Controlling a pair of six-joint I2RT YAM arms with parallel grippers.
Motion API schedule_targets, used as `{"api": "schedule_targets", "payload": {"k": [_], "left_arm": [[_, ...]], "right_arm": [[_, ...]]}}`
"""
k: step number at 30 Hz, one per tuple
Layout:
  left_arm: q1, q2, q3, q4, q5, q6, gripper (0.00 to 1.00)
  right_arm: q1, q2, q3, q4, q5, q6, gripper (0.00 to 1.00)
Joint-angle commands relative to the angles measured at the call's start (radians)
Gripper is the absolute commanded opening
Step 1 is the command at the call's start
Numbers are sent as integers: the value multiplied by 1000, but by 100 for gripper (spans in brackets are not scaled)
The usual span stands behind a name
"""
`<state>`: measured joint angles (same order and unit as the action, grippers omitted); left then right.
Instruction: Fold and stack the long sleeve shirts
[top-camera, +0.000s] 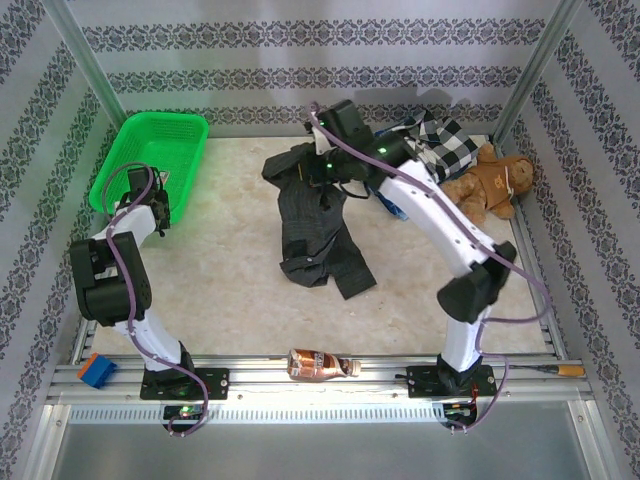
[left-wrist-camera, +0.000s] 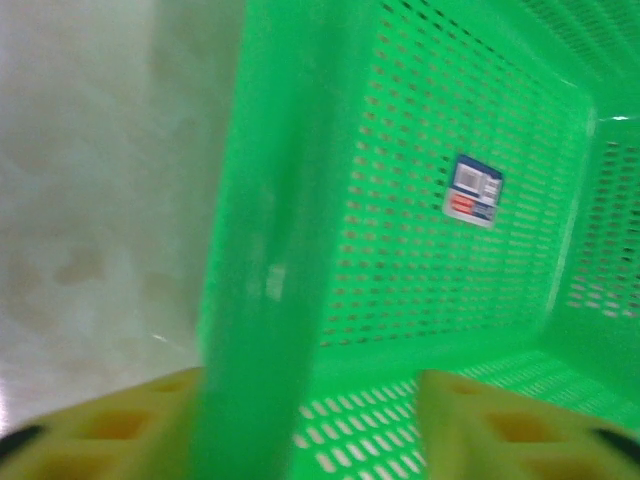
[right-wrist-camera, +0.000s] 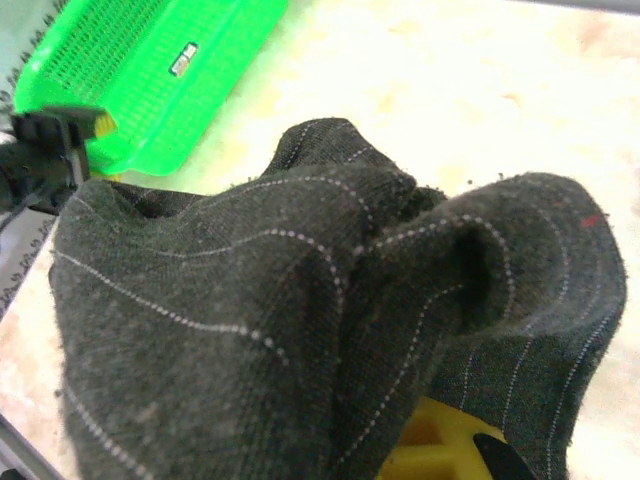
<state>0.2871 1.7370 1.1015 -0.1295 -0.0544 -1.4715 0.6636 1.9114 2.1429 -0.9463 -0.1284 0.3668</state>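
Left gripper (left-wrist-camera: 310, 385): jaws apart, astride green basket (left-wrist-camera: 250, 250) wall; upper left in top view.
Right gripper (top-camera: 325, 170): clamped on bunched charcoal shirt (top-camera: 312, 235), upper centre.

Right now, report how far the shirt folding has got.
Done: nothing folded or stacked. In hand: right gripper shut on the crumpled dark pinstriped shirt mid-table; left gripper open astride the green basket rim. Left: fold it, then the checked shirt bunched by the teddy bear, and stack.

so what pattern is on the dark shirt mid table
The dark shirt is charcoal with thin dotted white pinstripes, clearest in the right wrist view.
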Motion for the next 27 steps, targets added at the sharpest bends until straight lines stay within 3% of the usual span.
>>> {"api": "schedule_targets", "payload": {"k": [1,2,3,5,8,12,15,20,27], "left_arm": [[-14,-29,-4,92,49,-13,93],[-15,-45,-6,82,56,-3,100],[-17,-61,-12,83,64,7,100],[-19,-102,-29,83,88,31,100],[-22,-173,-67,89,124,65,100],[-22,-254,-128,113,184,66,100],[-23,-314,-127,66,201,113,100],[-23,-399,-92,-46,229,231,100],[-22,-523,-119,-141,234,325,100]], "right_arm": [[10,117,133,-11,-85,4,23],[10,167,185,-18,-110,15,43],[12,211,240,-30,-139,21,53],[16,291,371,-66,-209,44,66],[25,310,432,-74,-238,59,77],[12,220,335,-87,-225,81,84],[-6,96,164,-104,-129,85,85],[-97,-118,-284,-45,13,137,85],[-168,-135,-666,28,69,134,78]]}}
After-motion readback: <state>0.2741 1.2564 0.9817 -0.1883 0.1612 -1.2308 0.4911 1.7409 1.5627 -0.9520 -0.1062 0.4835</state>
